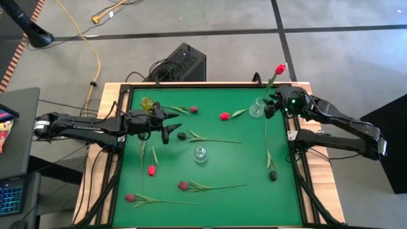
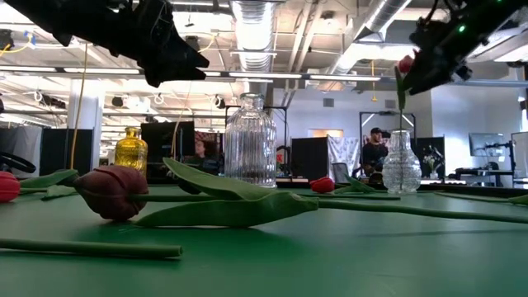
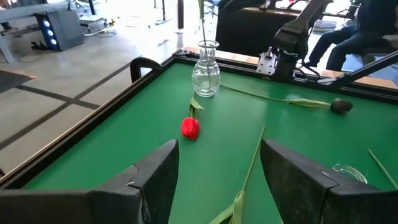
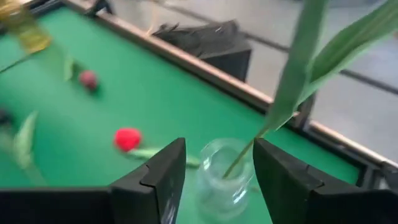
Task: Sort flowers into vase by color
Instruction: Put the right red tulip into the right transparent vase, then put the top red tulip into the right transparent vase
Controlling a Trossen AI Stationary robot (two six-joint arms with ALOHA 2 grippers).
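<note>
Now the right gripper (image 1: pixel 275 105) stands open over the clear vase (image 1: pixel 257 108) at the table's 1 o'clock, letting go of a red tulip (image 1: pixel 280 69) whose stem sits inside. Next it likely fetches the red tulip (image 1: pixel 224 116) lying at the vase's 9 o'clock. The left gripper (image 1: pixel 170 121) waits, open and empty.

Matt green felt table (image 1: pixel 210 203), clear ribbed glass vase (image 2: pixel 250 142), glossy amber glass vase (image 2: pixel 131 149), wooden table edge (image 1: pixel 102 111)

Open-plan robotics lab: exposed ceiling ducts (image 2: pixel 254 21) at top centre, monitors (image 2: pixel 312 157) at mid-frame, a seated person (image 2: pixel 375 150) at centre right.
</note>
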